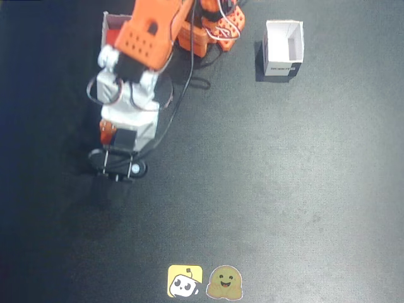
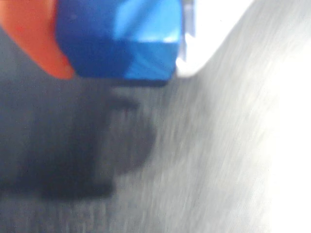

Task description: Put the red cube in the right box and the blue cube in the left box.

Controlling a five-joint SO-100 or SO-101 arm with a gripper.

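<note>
Looking down from the fixed view, you see the dark matte worktop filling the frame, with the orange-and-white robot arm reaching from its orange base at upper centre down toward the left side of the frame. Behind the arm, at the upper left, a white box with a reddish inside is partly hidden. A second white open-topped cardboard box stands well apart at the upper right. Two small cartoon stickers, one yellow and one tan, sit at the bottom centre.

In the wrist view the gripper is clamped on the small bright-blue cube, at the top of the frame, between an orange finger on the left and a white finger on the right. Its shadow falls on the blurred worktop below.
</note>
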